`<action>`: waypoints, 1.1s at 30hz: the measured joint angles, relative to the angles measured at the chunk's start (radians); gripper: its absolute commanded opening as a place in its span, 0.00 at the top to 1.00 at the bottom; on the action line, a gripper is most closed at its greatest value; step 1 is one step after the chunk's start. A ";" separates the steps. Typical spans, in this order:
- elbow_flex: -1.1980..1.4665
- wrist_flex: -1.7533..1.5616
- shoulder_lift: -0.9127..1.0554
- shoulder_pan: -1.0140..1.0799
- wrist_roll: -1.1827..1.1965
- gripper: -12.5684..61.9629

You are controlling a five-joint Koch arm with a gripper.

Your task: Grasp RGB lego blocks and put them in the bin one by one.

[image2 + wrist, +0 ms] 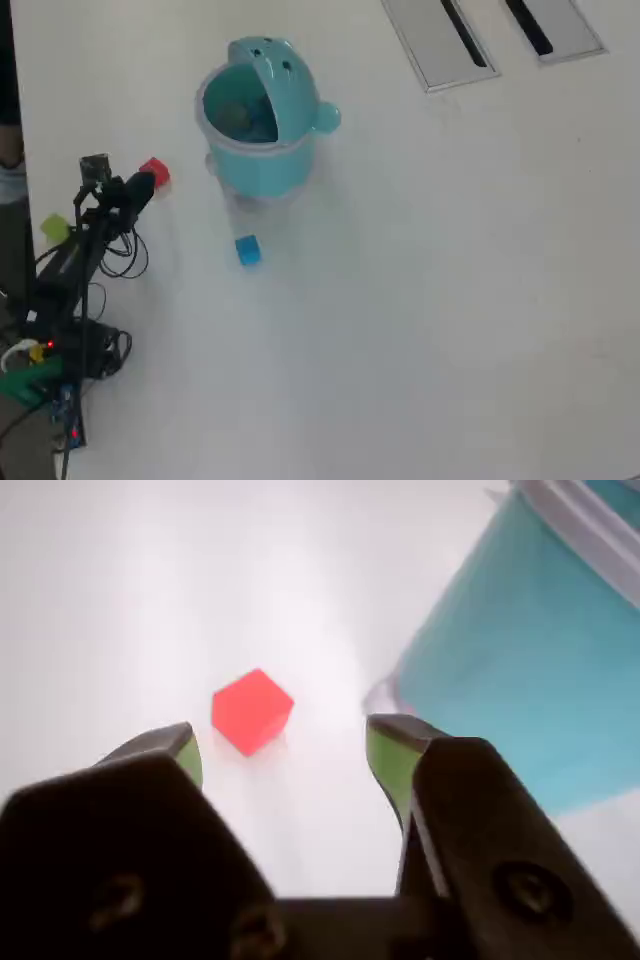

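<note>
A small red block (251,710) (155,172) lies on the white table, just ahead of my gripper (285,755) (140,186), which is open with green-lined fingertips (390,760) either side of bare table. The block sits a little beyond the tips, nearer the left one, untouched. The light-teal bin (520,670) (262,150) stands to the right in the wrist view, its hooded lid tipped back. In the overhead view a blue block (247,250) lies below the bin and a yellow-green block (55,229) lies left of the arm.
The arm's base and cables (60,330) sit at the lower left of the overhead view, near the table's left edge. Two grey slotted panels (490,35) are set in the table at the top right.
</note>
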 measured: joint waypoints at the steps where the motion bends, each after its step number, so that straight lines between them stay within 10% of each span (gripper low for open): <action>1: -0.035 0.000 -0.021 -0.003 -0.017 0.43; 33: -0.534 0.063 -0.661 -0.087 -0.152 0.40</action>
